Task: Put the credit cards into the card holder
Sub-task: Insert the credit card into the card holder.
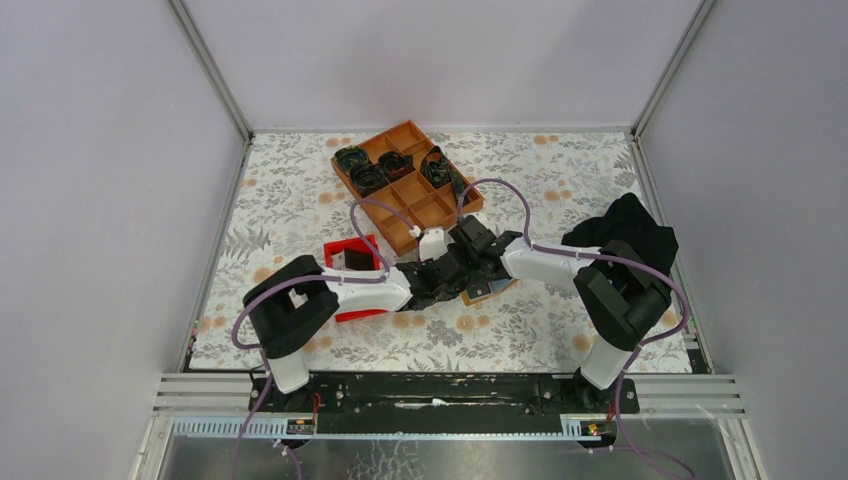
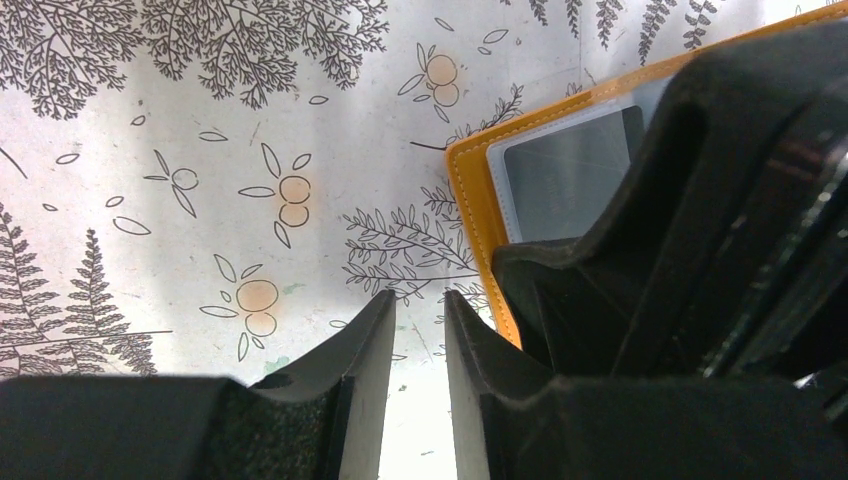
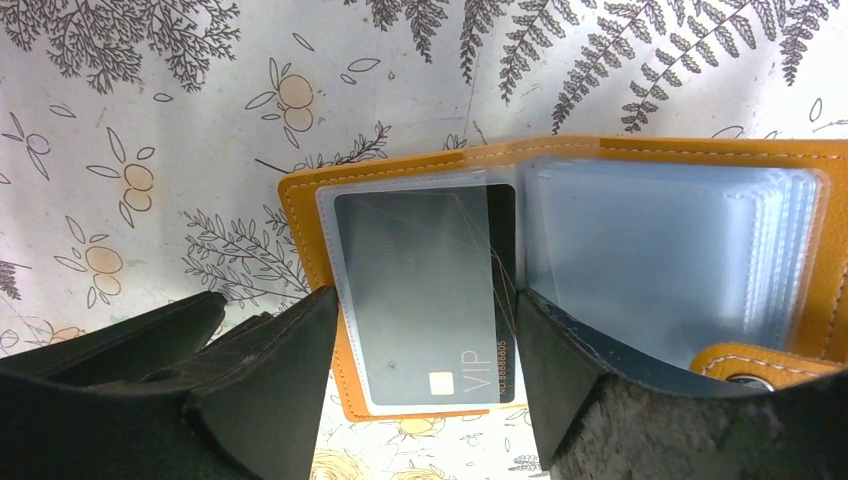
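The card holder [image 3: 310, 250] lies open on the flowered cloth, orange with clear plastic sleeves. A dark grey credit card [image 3: 420, 290] marked VIP sits inside the left sleeve. My right gripper [image 3: 425, 300] is open wide just above it, one finger at the holder's outer edge and the other at its spine, and nothing is clamped. My left gripper [image 2: 418, 297] hangs over bare cloth just left of the card holder [image 2: 470, 200], its fingers a narrow gap apart with nothing between them. From above, both grippers meet over the card holder [image 1: 497, 290].
A red bin [image 1: 350, 262] stands beside the left arm. An orange-brown compartment tray [image 1: 405, 185] with dark items in its far cells lies further back. A black cloth [image 1: 622, 232] sits at the right. The right gripper's black finger [image 2: 700, 200] crowds the left wrist view.
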